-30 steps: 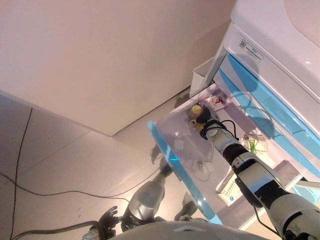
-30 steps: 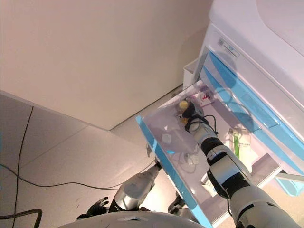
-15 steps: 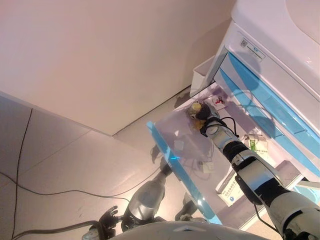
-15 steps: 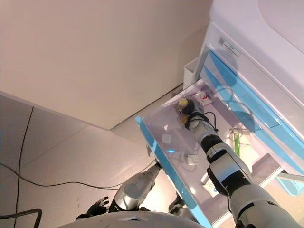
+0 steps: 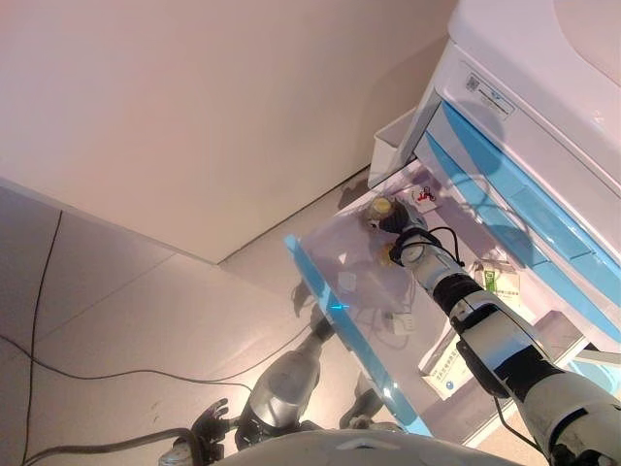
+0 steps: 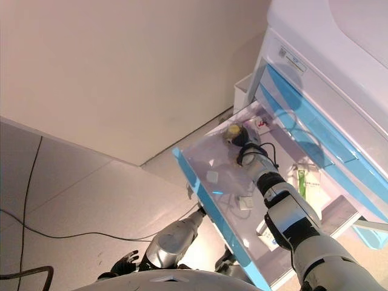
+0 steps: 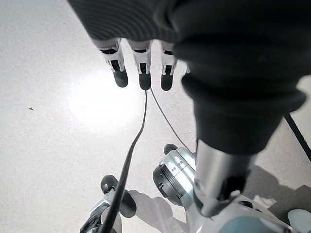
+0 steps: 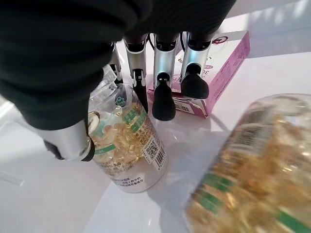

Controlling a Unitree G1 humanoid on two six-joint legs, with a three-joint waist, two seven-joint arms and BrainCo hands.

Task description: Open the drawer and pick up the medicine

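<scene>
A lower drawer, clear with a blue front, stands pulled out from the white cart. My right hand reaches into its far end, fingers curled. In the right wrist view a clear bottle of yellow capsules stands between the thumb and the fingers, which close around its upper part. A second capsule bottle sits close beside it, and a pink medicine box lies just past the fingertips. My left hand hangs low over the floor, fingers straight.
The white cart has blue drawer fronts. The open drawer also holds white and green boxes. A white bin hangs on the cart's side. Small white packets lie in the open drawer.
My right hand has shifted slightly deeper into the drawer. The yellow-capped bottle shows more clearly beside it, and a second yellow bottle now shows by the wrist.
</scene>
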